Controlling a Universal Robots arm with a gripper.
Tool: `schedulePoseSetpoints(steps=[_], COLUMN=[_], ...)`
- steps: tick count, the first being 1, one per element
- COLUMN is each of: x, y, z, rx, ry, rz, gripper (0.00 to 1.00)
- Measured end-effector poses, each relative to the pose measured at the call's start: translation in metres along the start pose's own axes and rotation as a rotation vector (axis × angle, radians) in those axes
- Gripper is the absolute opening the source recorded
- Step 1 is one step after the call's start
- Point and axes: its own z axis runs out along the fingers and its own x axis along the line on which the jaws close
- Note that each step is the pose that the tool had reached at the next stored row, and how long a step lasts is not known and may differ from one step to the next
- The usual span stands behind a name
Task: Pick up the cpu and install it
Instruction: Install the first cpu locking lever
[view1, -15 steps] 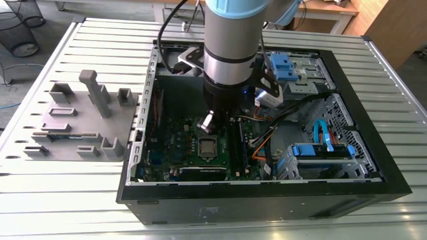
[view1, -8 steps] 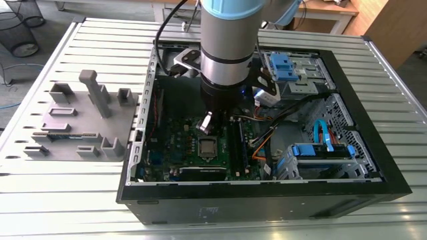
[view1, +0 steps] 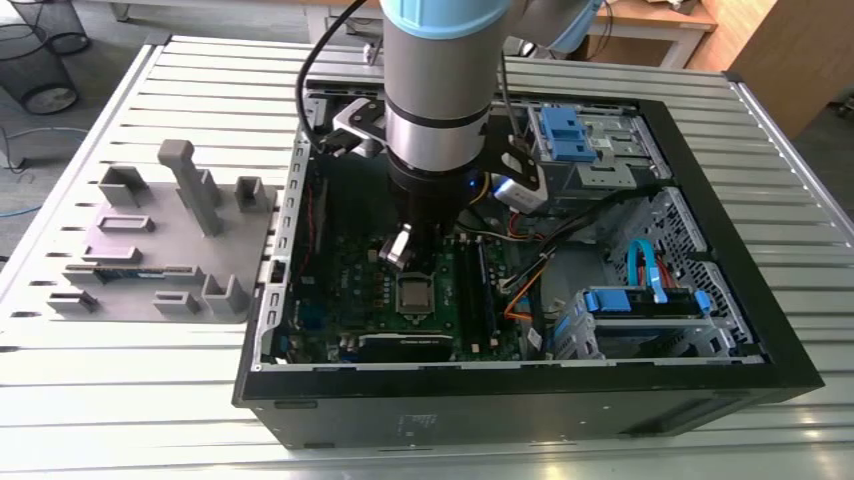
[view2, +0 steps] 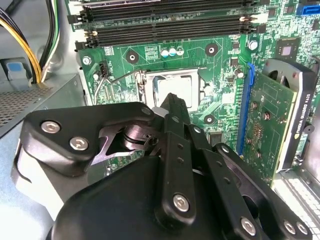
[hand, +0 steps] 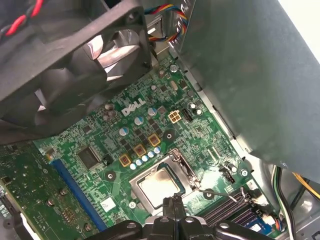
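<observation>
cpu lies flat in the socket near the middle of the motherboard, silver top up. It is square, no long axis, edges parallel to the socket's. Gripper hangs over its edge, fingers pressed together, empty.

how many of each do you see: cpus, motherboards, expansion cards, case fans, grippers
cpu: 1
motherboard: 1
expansion card: 1
case fan: 1
gripper: 1
total: 5
</observation>
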Motion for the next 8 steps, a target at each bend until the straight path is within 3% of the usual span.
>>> schedulePoseSetpoints(steps=[8], x=[0.0], y=[-0.0001], z=[-0.0019], rx=[0.0001], ry=[0.0001], rz=[-0.005], gripper=[0.11])
